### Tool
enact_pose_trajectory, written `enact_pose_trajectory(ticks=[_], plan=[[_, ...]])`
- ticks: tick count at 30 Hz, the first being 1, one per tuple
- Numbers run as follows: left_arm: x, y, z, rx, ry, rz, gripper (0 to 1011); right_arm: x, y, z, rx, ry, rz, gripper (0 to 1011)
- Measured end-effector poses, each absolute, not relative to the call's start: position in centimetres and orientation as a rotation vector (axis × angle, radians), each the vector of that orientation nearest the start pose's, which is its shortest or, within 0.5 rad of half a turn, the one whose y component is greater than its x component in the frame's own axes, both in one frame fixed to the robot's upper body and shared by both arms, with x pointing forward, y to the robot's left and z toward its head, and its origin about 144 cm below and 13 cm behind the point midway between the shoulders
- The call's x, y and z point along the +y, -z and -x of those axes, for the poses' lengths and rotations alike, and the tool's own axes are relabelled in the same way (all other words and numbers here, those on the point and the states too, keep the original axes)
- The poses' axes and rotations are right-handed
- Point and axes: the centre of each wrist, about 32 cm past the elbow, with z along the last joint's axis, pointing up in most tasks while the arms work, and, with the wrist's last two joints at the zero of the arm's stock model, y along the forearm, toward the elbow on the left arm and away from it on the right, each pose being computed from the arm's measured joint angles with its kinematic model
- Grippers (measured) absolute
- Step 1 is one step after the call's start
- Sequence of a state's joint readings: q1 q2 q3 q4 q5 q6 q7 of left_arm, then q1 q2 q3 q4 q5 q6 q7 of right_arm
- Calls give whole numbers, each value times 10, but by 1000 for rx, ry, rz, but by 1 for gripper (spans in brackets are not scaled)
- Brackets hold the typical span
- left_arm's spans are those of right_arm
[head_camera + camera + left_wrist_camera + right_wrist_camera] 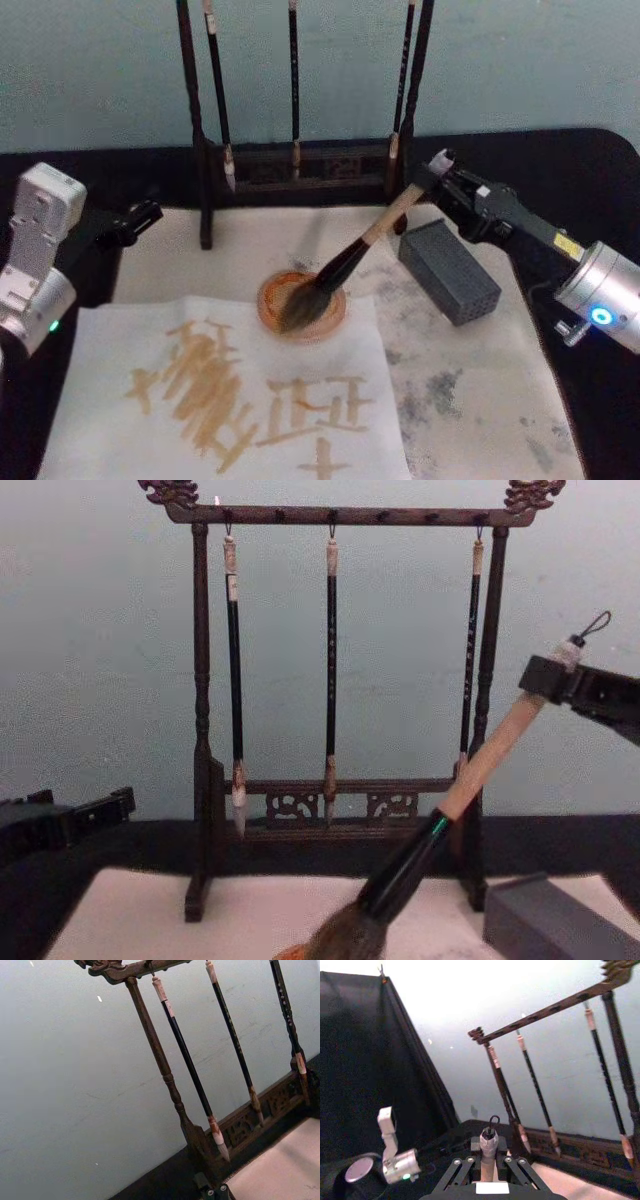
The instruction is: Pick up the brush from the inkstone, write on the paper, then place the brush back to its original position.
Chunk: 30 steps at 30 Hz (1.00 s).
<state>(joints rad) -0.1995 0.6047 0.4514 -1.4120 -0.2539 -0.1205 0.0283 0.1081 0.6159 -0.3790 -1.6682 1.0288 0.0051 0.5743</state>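
Pinching brush (365,245) at handle's top end, right gripper (432,175) is holding it tilted, long axis running down-left toward robot. Bristles are resting in inkstone (266,298), just behind paper (120,350). Left gripper (135,220) is idling far left.

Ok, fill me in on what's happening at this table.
The right claw is clamped on the top end of the big brush. It holds the brush at a slant, with the bristle head down in the round orange inkstone. The paper in front already carries tan strokes, so writing appears to have been done. The left claw sits idle at the table's left edge. A grey block lies beside the inkstone, and a rack of thin brushes stands behind.
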Motion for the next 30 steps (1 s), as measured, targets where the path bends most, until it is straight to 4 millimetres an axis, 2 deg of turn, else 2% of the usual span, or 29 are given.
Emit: enact_pose_trajectory(ticks=[19,30], plan=[[310,-1140,-489,-285,-1248,-304,1002,-293,-1150,-498,459,766,-395,172],[310,-1140,-489,-285,-1248,-304,1002,-294,-1134,-505,534,783,-410,172]])
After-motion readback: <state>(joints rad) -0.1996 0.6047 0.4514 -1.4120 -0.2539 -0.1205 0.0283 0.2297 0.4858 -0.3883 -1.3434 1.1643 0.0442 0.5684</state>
